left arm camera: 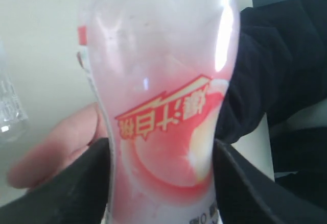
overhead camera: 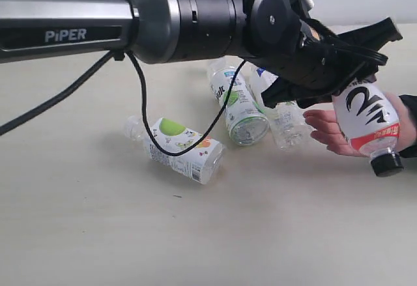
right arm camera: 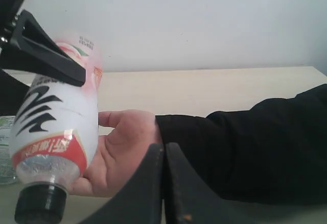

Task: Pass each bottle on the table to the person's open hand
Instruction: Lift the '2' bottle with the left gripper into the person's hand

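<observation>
My left gripper (overhead camera: 355,71) is shut on the pink-label bottle (overhead camera: 368,120), which hangs cap down with its black cap (overhead camera: 387,163) lowest. The bottle rests against the palm of the person's open hand (overhead camera: 332,129). In the left wrist view the bottle (left arm camera: 163,106) fills the gap between both fingers. The right wrist view shows the same bottle (right arm camera: 56,127) by the hand (right arm camera: 117,152), and my right gripper (right arm camera: 164,150) is shut and empty. The apple-label bottle (overhead camera: 179,148) and two clear bottles (overhead camera: 238,103) (overhead camera: 283,113) lie on the table (overhead camera: 98,234).
The person's black sleeve (right arm camera: 245,147) stretches in from the right over the table. The left arm's black body (overhead camera: 195,15) and its cable (overhead camera: 176,129) hang above the lying bottles. A pale wall stands behind the table.
</observation>
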